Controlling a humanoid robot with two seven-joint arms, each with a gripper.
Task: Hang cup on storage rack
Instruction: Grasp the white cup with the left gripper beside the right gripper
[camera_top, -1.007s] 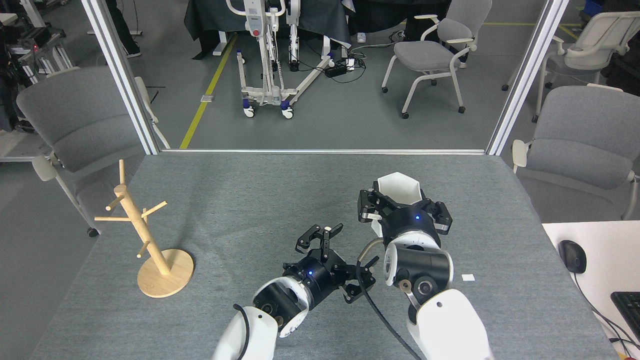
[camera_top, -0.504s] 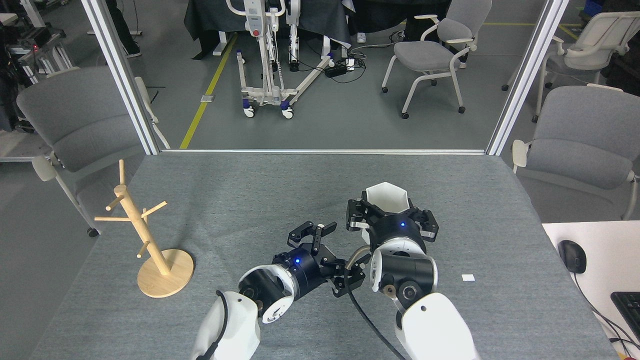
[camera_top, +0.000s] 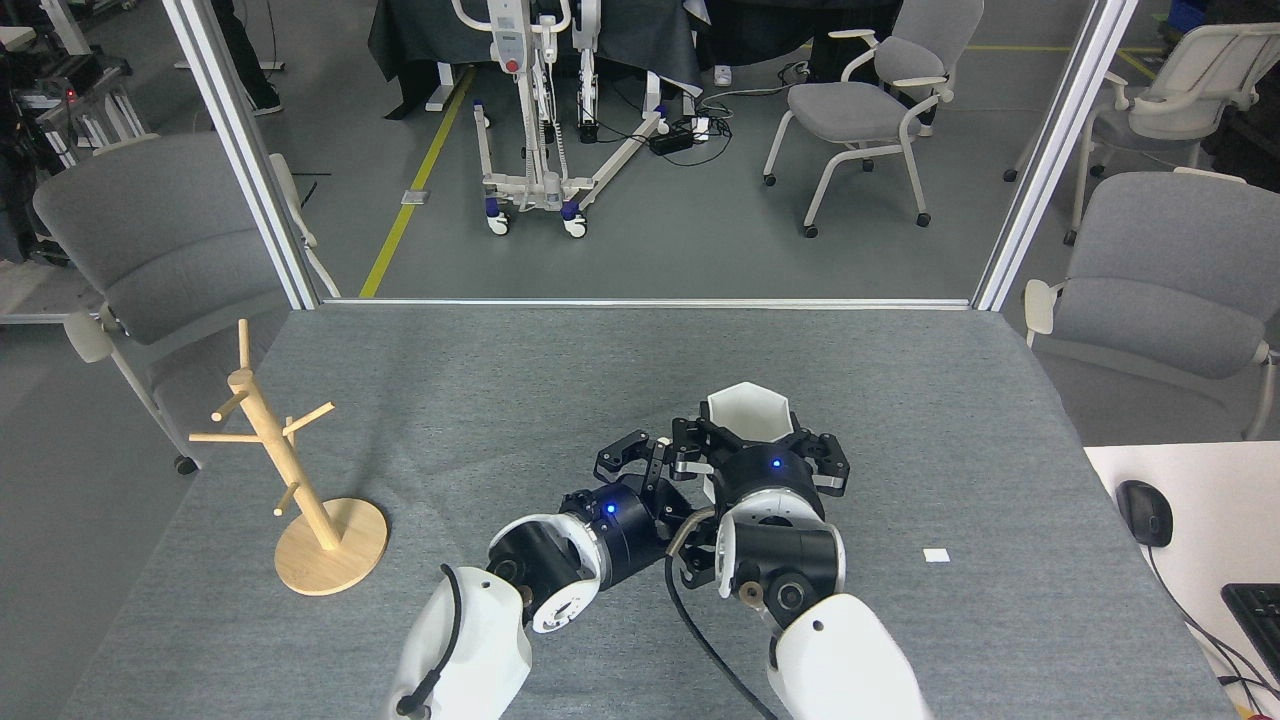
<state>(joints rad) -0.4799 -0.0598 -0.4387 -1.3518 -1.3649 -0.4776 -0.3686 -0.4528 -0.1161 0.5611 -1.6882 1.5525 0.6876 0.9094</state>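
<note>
- Work surface: a grey felt-covered counter (camera_top: 500, 400), seen from the robot's head looking forward and down.
- The cup (camera_top: 749, 412): white, with a hexagonal rim, mouth facing up. It sits right of the counter's centre, at the far end of the right arm. Only the rim and upper walls show; the lower body is hidden behind the hand.
- The right hand (camera_top: 757, 452): black, with a blue indicator light. Its fingers (camera_top: 690, 447) spread to either side of the cup, touching or very near its walls. It appears to be grasping the cup, though the contact points are hidden from this angle.
- The left hand (camera_top: 640, 458): black, also with a blue light, positioned just beside the right hand on its left. Its fingertips stand apart with nothing between them, so it is released. It is close to the cup; contact cannot be confirmed.
- The storage rack (camera_top: 290, 470): a light wooden pole with short angled pegs on a round flat base. It stands upright near the counter's left edge, well apart from both hands and the cup. No peg carries anything.
- A small white tag (camera_top: 936, 555) lies flat on the counter to the right of the right arm.
- On a white desk (camera_top: 1180, 560) at the right edge: a black mouse (camera_top: 1145, 512) and the corner of a keyboard (camera_top: 1255, 610).
</note>
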